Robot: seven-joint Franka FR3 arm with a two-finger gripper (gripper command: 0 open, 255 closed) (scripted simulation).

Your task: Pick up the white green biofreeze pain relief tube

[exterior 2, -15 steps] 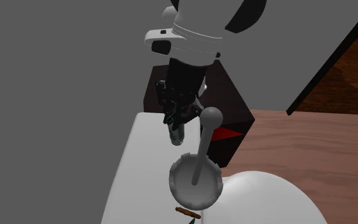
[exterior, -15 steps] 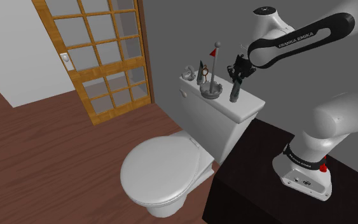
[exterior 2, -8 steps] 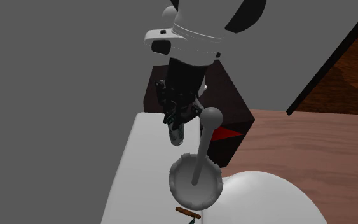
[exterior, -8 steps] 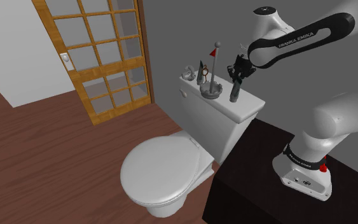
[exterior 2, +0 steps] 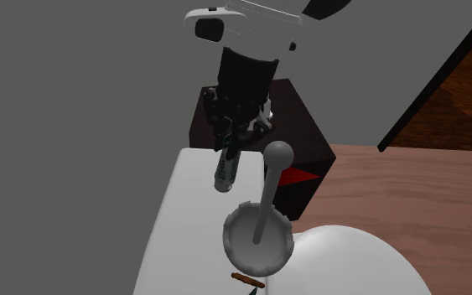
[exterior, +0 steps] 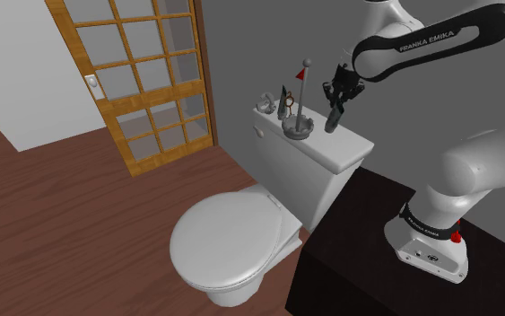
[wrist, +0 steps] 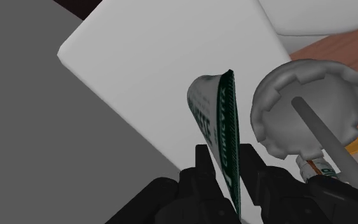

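The white and green tube point(wrist: 217, 119) hangs upright between my black fingers point(wrist: 202, 160). My gripper point(wrist: 225, 158) is shut on its crimped end. In the shoulder view the gripper point(exterior: 336, 97) holds the tube point(exterior: 332, 118) just above the white toilet tank lid point(exterior: 335, 154), with a small gap under it. The second exterior view shows the tube point(exterior 2: 225, 171) dangling from the gripper point(exterior 2: 232, 141) over the lid point(exterior 2: 182, 222), beside the grey toilet brush holder point(exterior 2: 257, 240).
The brush holder point(exterior: 298, 129) with its upright handle stands close by the tube in the shoulder view. Small toiletries point(exterior: 282, 104) sit at the lid's far end. Below are the toilet seat point(exterior: 228, 242) and the dark stand; a glazed wooden door point(exterior: 143, 72) is off to the left.
The gripper has risen with the tube clasped in it. The tube's lower end has come off the tank lid.
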